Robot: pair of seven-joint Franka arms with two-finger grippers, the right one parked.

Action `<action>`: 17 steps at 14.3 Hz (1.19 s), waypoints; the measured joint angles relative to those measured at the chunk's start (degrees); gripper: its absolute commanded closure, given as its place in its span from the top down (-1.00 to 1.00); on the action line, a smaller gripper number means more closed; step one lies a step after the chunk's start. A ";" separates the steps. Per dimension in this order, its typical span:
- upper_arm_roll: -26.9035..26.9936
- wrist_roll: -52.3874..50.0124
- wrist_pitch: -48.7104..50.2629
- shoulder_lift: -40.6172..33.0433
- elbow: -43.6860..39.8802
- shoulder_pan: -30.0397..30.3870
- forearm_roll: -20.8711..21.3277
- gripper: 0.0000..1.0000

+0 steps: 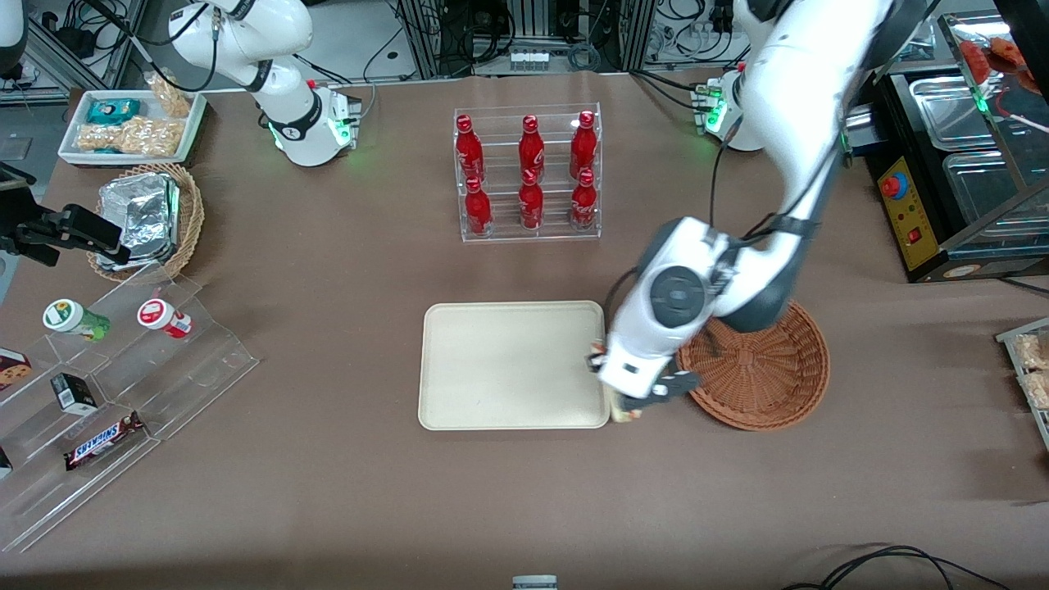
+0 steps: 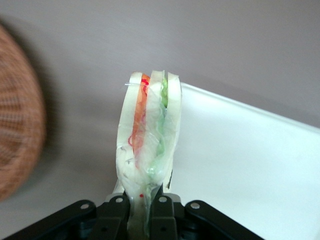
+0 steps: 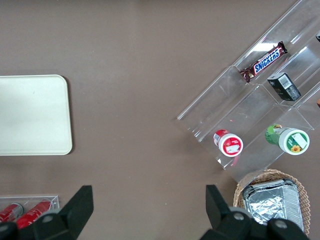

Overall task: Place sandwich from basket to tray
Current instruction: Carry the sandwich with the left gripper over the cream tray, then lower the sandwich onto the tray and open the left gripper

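Black 2-finger gripper pinches the clear-wrapped triangular sandwich upright between its jaws. Pale bread shows orange-red and green filling, above the cream rectangular plastic tray's rim.

robot lab | cabled equipment racks | mock shop table: bottle rack, snack risers

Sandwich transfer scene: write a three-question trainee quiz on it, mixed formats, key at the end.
1. True or false: the gripper is shut on the sandwich.
2. The sandwich hangs over: A) the basket's middle, B) the tray's edge nearest the basket, C) the bottle rack.
3. Fill in: the tray holds ____ items.

Key: 1 true; 2 B; 3 no.
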State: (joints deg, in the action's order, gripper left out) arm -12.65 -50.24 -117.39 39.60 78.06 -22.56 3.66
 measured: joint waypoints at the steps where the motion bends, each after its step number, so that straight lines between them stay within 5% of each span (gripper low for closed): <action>1: 0.02 -0.04 -0.04 1.84 -2.27 -1.75 0.12 -1.00; 11: 0.22 -0.29 -3.40 14.01 -14.81 -11.75 2.58 -0.95; 12: 0.24 -0.33 -3.47 15.10 -15.48 -12.18 2.73 -0.72; 14: 0.27 -0.33 -3.91 16.70 -16.21 -12.36 2.88 0.98; 17: 0.41 -0.41 -4.09 16.71 -17.62 -12.34 2.88 1.00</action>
State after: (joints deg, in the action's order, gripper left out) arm -12.24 -50.65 -121.48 56.31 60.44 -34.90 6.54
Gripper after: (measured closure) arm 0.617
